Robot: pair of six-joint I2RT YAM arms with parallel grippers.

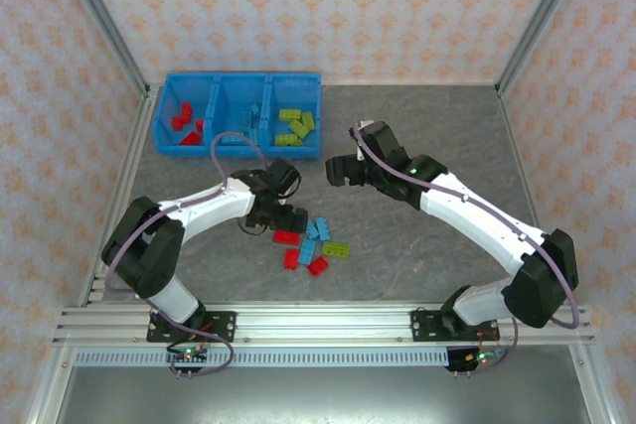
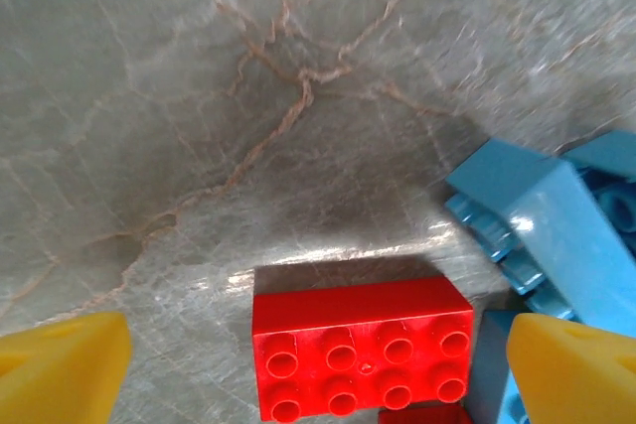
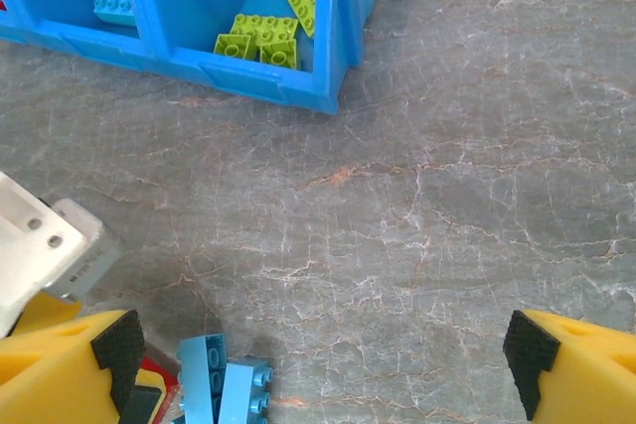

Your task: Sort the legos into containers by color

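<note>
Yellow fingers (image 2: 60, 364) of the left pincer (image 1: 286, 217) stood apart, low over a glossy red studded brick (image 2: 363, 347) in the loose legos (image 1: 313, 243) near the middle of the grey veined desk (image 1: 437, 136), so a pick looked in hand. Next it would need to close squarely on that brick and carry it to the red compartment (image 1: 173, 95) of the smooth blue bin (image 1: 164, 143) at the far left corner. The right pincer (image 1: 340, 170) hung apart, empty.
</note>
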